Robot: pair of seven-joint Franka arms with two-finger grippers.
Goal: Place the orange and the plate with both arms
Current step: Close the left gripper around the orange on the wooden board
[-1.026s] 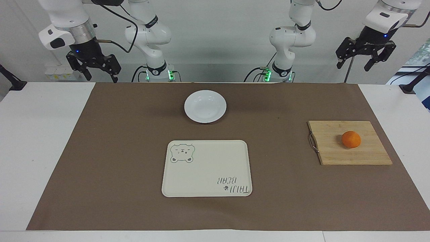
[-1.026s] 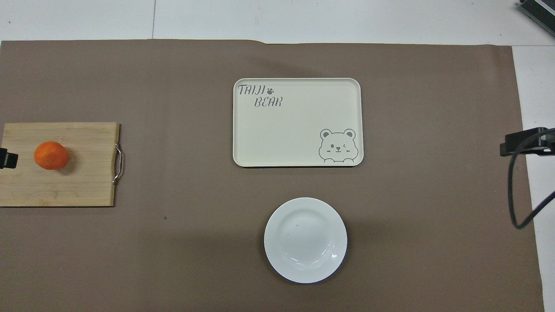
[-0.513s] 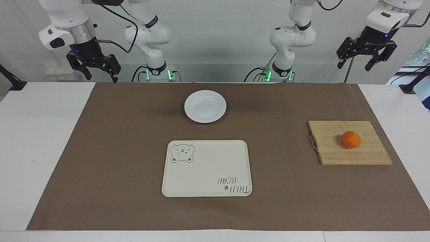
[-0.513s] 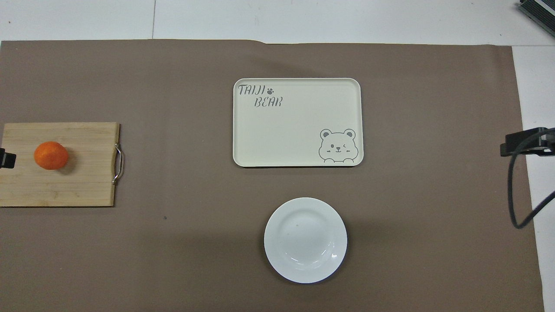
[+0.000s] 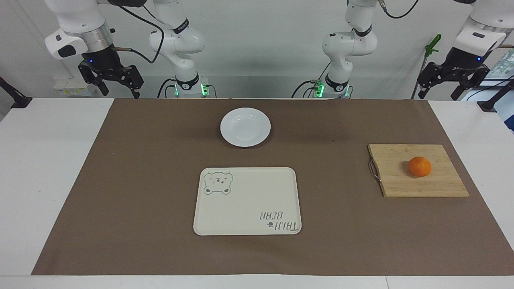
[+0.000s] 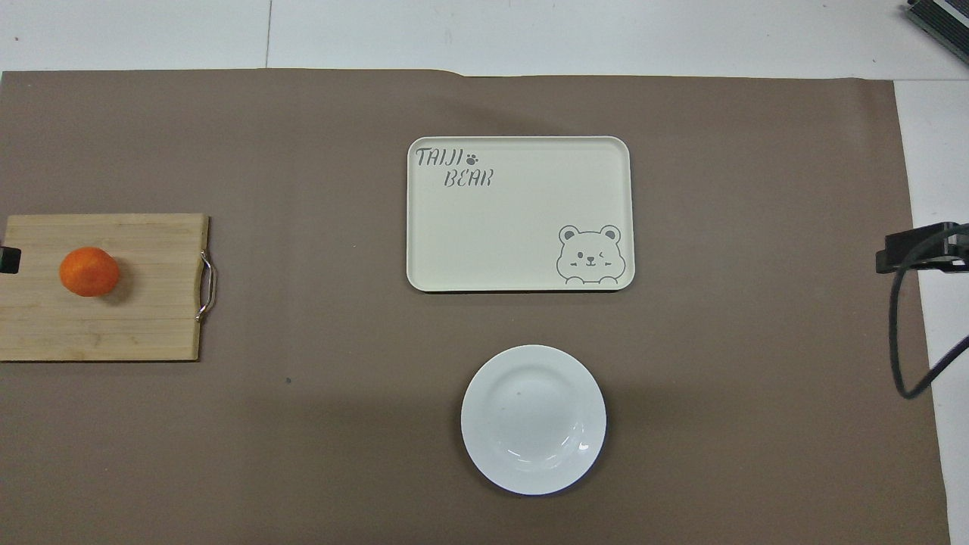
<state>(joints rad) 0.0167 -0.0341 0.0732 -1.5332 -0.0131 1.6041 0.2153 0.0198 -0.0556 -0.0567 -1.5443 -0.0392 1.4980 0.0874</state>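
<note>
Two grippers hang empty with jaws apart. Left gripper (image 5: 451, 83) is raised at the end where the orange (image 5: 419, 166) sits (on a cutting board (image 5: 401, 180)); right gripper (image 5: 112, 82) better suits the plate (image 5: 245, 127), nearest the robots.

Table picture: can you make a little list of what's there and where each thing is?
orange: on the wooden cutting board, toward the left arm's end
plate: bare, on the brown mat, nearer to the robots than the tray
tray: cream, bear drawing, nothing on it
left end effector: open, raised, holding nothing
right end effector: open, raised, holding nothing
</note>
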